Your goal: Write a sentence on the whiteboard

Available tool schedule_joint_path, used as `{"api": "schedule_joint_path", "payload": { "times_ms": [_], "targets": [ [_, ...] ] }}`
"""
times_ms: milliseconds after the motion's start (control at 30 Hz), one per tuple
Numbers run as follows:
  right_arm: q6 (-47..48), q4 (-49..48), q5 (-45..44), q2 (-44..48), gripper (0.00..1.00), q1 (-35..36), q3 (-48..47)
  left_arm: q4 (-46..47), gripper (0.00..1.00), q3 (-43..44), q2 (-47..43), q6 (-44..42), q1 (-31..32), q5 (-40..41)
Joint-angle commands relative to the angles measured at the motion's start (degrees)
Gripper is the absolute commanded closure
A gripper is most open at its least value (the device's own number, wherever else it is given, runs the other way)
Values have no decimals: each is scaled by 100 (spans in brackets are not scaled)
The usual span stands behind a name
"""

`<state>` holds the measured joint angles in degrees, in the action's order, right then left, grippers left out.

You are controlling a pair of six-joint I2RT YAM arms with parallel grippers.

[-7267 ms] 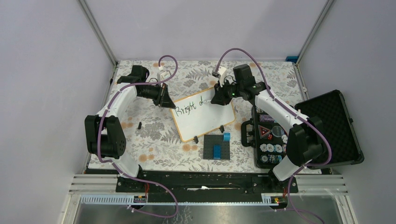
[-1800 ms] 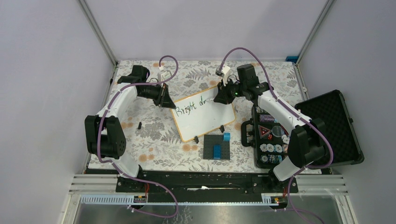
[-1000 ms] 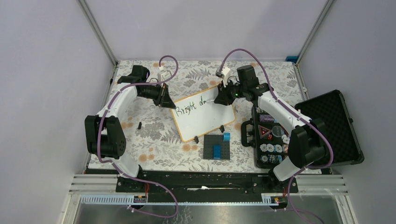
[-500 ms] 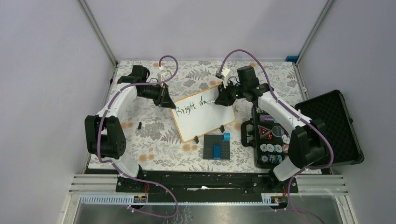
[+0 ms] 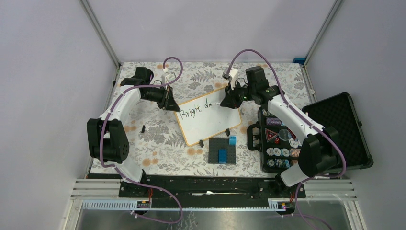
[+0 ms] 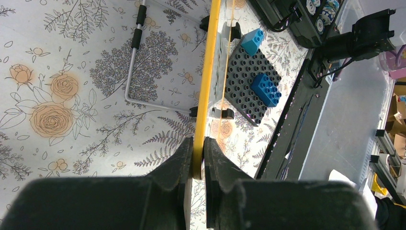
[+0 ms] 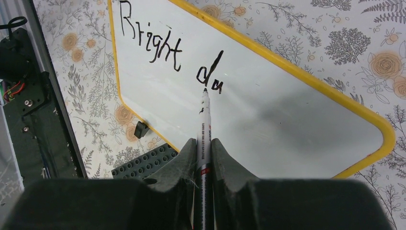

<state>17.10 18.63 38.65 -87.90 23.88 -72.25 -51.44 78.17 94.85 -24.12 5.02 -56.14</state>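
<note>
The right gripper (image 7: pixel 204 146) is clamping a marker (image 7: pixel 205 120) between closed fingers and holding its tip just off the whiteboard (image 5: pixel 207 125), which is propped up at a slant on the floral table (image 5: pixel 158 139) between the two arms. The sentence (image 7: pixel 165 50) is reading only "Bright da" so far, along the whiteboard's far edge. The left gripper (image 6: pixel 198 146) is pinching the whiteboard's yellow frame at its left corner, apparently bracing it against sliding. Finishing the word well is probably calling for light, even pressure, small strokes along the first word's baseline, and letters tight enough to stop short of the whiteboard's right frame, with the last word going on the unmarked space below. A dark grey brick plate (image 5: pixel 231 155) carrying blue bricks (image 5: pixel 223 155) is sitting just beside the whiteboard's near edge, and an open black case (image 5: pixel 337 127) of poker chips is lying to the whiteboard's right, under the right arm's reach; neither is touching the writing area.
</note>
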Motion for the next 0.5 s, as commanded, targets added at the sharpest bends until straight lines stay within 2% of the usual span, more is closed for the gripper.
{"api": "schedule_joint_path", "payload": {
  "times_ms": [0, 467],
  "targets": [
    [0, 2, -72, 85, 100, -56, -252, 172, 100, 15, -222, -225, 70, 235],
    [47, -8, -295, -198, 100, -67, -384, 176, 100, 1, -238, -228, 70, 237]
  ]
}}
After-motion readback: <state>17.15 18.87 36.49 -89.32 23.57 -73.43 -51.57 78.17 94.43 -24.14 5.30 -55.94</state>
